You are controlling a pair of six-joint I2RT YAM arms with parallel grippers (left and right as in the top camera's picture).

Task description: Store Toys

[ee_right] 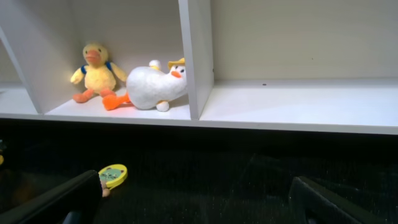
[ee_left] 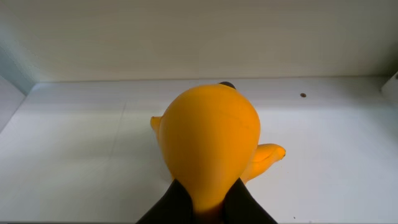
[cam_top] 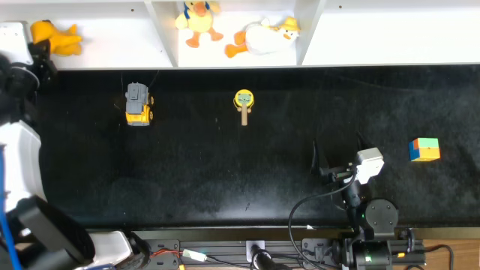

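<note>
Surface: black mat (cam_top: 225,180) on the table, with a white shelf (cam_top: 375,37) of three open compartments along its far edge.
Stored, middle compartment: yellow duck (cam_top: 199,19) sitting upright; white goose (cam_top: 262,36) lying on its side just beside it, touching or nearly so.
In hand: orange plush toy (ee_left: 208,143) is inside the left compartment and looks to be resting on its floor.
Left claw (ee_left: 208,208): pinching the near end of the orange plush toy, fingers pressed into the fabric; not yet released.
Right claw (cam_top: 336,154): spread wide and holding nothing, well above the mat on the right side, facing the shelf.
Left on mat: toy truck (cam_top: 138,103) to the left, near the shelf front; round yellow paddle toy (cam_top: 244,101) near the middle, below the duck's compartment; coloured cube (cam_top: 424,149) at far right, well apart from the other two.
Progress (judgement): two toys shelved, a third placed bar the release, three to go, so roughly half done.
Remaining (judgement): open the left claw and back out of the compartment, then shelve the truck, paddle toy and cube. The cube lies nearest the right claw, the truck on the left arm's side.
</note>
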